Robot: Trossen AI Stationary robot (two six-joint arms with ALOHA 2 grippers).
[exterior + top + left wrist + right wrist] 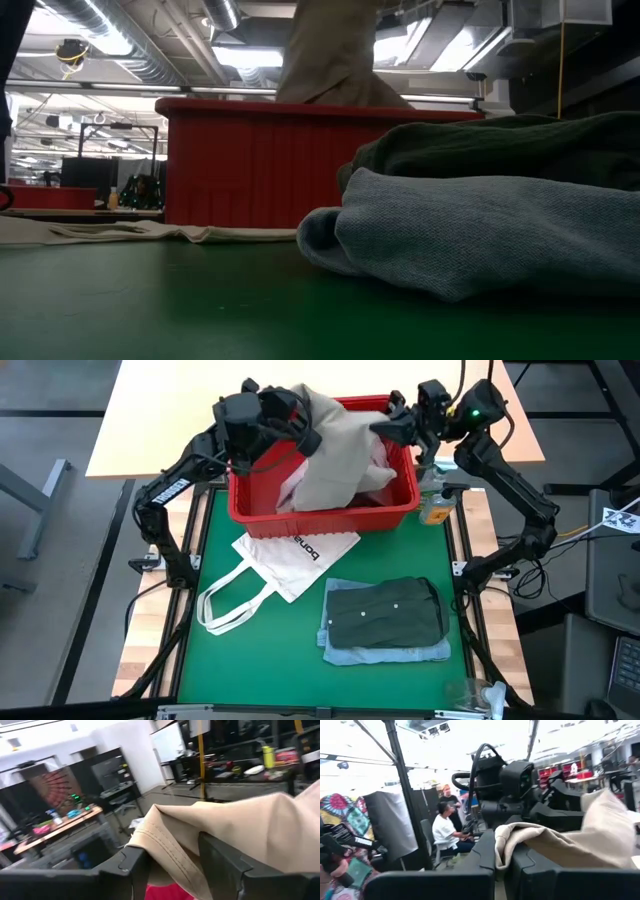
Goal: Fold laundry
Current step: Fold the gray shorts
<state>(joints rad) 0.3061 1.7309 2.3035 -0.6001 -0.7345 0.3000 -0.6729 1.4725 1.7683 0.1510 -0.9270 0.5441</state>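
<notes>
The beige garment [335,445] is pinched at one edge by the right gripper [502,862], whose fingers are pressed together on a fold. The left gripper [172,870] is spread, with the same cloth lying between its fingers. The garment is draped over the red basket [330,518]. A dark green garment [385,612] is stacked on a light blue one [385,652] on the green mat [250,660].

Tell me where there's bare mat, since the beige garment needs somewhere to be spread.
The green mat lies bare in front of the white tote bag and left of the folded stack. A narrow bare strip runs between the tote and the mat's left edge. The far end is crowded by the red basket.
</notes>
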